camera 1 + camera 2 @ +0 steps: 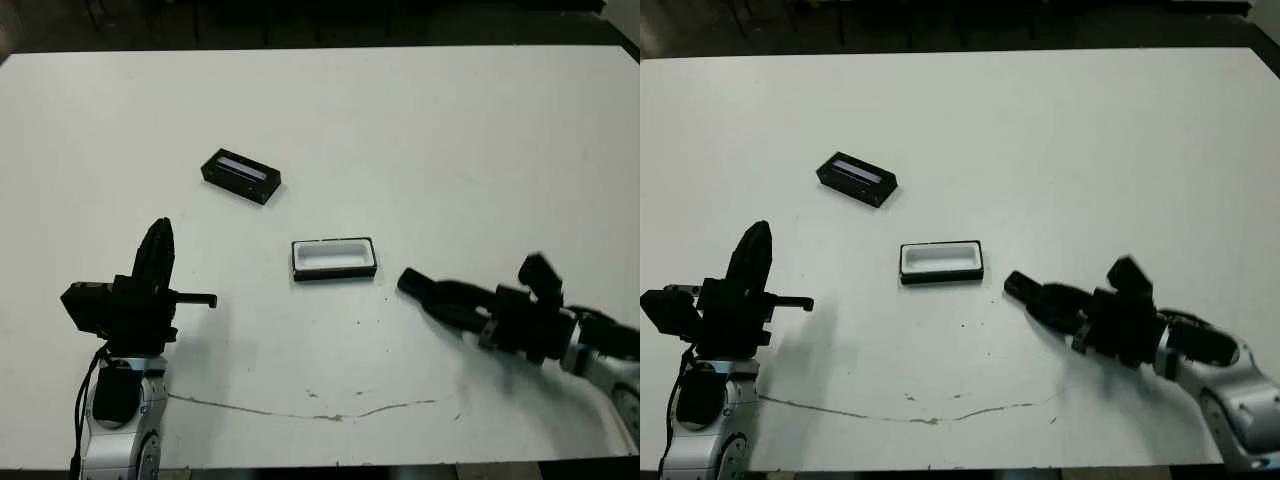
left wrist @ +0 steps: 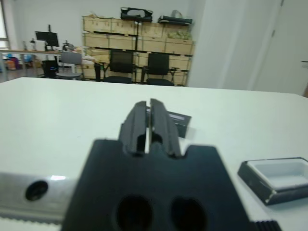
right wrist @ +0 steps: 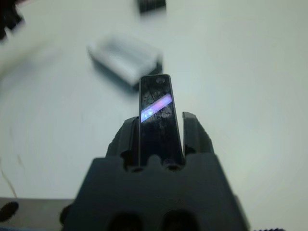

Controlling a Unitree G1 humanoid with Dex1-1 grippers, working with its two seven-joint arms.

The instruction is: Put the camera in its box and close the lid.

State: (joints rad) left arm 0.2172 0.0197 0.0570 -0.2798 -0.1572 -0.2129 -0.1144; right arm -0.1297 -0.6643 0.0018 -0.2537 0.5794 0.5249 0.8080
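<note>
The box, a shallow black tray with white lining, lies open and unfilled mid-table. Behind it and to its left rests the lid, a black block with a pale strip on top. My right gripper hovers low just right of the box, shut on the camera, a slim black bar with a glossy patch that sticks out past the fingers toward the box. My left gripper stands shut and holds nothing at the near left, well apart from the lid and the box.
A thin brownish mark runs across the white table near its front edge. Beyond the far edge stand chairs and shelves of boxes.
</note>
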